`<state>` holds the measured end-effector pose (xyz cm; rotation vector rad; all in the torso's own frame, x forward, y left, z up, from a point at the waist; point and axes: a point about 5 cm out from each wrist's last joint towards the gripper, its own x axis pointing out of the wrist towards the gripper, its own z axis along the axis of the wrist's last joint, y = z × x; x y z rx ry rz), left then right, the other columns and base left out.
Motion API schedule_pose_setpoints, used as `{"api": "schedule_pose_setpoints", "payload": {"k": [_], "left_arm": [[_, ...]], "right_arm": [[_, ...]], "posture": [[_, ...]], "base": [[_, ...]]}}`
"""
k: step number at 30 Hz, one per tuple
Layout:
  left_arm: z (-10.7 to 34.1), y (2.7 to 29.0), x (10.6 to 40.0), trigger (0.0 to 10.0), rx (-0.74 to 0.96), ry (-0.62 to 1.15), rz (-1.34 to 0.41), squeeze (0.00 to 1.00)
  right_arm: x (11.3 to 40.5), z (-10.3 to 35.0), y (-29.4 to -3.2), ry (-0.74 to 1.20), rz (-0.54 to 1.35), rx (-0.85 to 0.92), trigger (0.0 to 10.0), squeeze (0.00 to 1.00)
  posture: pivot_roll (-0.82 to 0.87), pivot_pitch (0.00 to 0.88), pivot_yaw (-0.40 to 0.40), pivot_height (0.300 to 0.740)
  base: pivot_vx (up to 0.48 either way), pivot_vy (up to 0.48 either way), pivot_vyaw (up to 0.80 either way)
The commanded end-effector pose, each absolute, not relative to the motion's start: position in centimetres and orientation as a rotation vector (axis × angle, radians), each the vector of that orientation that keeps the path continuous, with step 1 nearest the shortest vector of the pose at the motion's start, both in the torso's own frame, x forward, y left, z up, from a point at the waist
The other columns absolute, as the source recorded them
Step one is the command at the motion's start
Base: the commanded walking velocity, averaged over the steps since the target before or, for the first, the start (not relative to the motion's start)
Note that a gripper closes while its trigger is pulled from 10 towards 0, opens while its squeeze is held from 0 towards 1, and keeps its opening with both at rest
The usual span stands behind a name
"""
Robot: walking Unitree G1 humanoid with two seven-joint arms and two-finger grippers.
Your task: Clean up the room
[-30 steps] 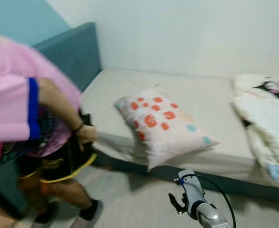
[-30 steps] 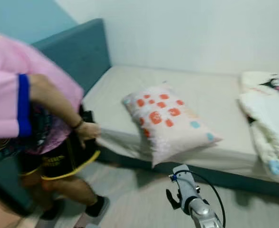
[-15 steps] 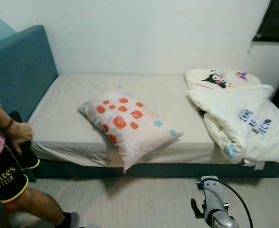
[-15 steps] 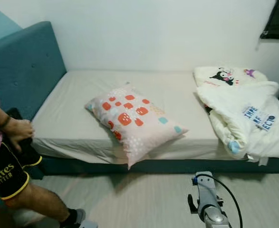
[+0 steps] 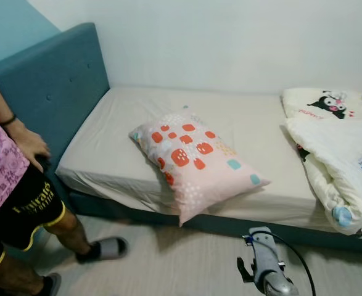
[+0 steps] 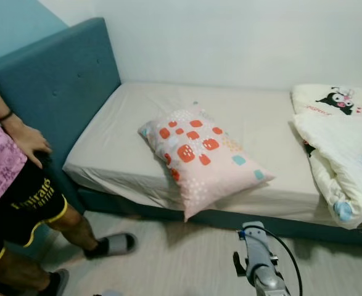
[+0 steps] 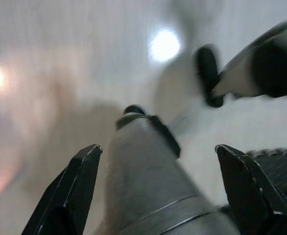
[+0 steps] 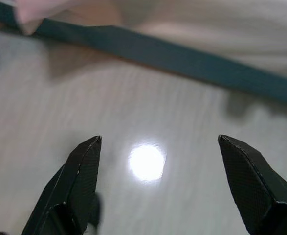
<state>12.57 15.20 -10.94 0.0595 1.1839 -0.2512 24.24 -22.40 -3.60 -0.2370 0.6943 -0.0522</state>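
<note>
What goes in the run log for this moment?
stage: facing bed | patterned pink pillow: overhanging grey mattress edge | white quilt: heaped at foot | right claw: open, above floor | left claw: open | person: standing left

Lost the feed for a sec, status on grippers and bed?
Left gripper open, right gripper open, both empty over the floor. Pillow skewed on bed, one corner overhanging the edge; blanket bunched at right end. Person standing at left by headboard.

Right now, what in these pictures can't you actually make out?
- The person: cut off by the left edge of the eye views; only an arm, torso and legs are in frame.
- The quilt: its far end runs off the right edge.
- Left wrist view: blurred; the grey shape between the left pincer fingers is unclear.
- Under the pillow: hidden bed edge.
</note>
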Motion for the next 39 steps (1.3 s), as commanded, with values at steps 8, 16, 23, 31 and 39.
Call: {"api": "schedule_pose_setpoints", "payload": {"k": [8, 16, 23, 31, 39], "left_arm": [[-10.6, 20.1, 12.0, 10.0, 0.067, 1.191, -0.176, 0.0], [-10.6, 19.6, 12.4, 10.0, 0.071, 1.187, -0.187, 0.0], [-10.7, 16.3, 13.0, 10.0, 0.096, 1.176, -0.246, 0.0], [-10.8, 13.6, 13.2, 10.0, 0.125, 1.17, -0.302, 0.0], [-11.0, 12.9, 12.4, 10.0, 0.119, 1.182, -0.304, 0.0]], "right_arm": [[25.3, -3.0, -21.1, 0.642, 0.044, -0.361, 10.0, 0.0], [25.4, -2.9, -21.0, 0.639, 0.055, -0.374, 10.0, 0.0], [25.8, -2.6, -20.0, 0.609, 0.135, -0.387, 10.0, 0.0], [25.7, -2.7, -19.4, 0.613, 0.185, -0.363, 10.0, 0.0], [25.7, -2.8, -19.3, 0.62, 0.195, -0.358, 10.0, 0.0]], "posture": [[-0.2, 0.0, 0.008, 0.74], [-0.21, 0.0, 0.007, 0.74], [-0.21, 0.0, 0.014, 0.74], [-0.21, 0.0, 0.013, 0.74], [-0.21, 0.0, 0.013, 0.74]], "base": [[0.0, -0.156, 0.0], [0.0, 0.0, 0.0], [0.0, 0.0, 0.0], [0.0, 0.0, 0.0], [0.0, 0.0, 0.0]]}}
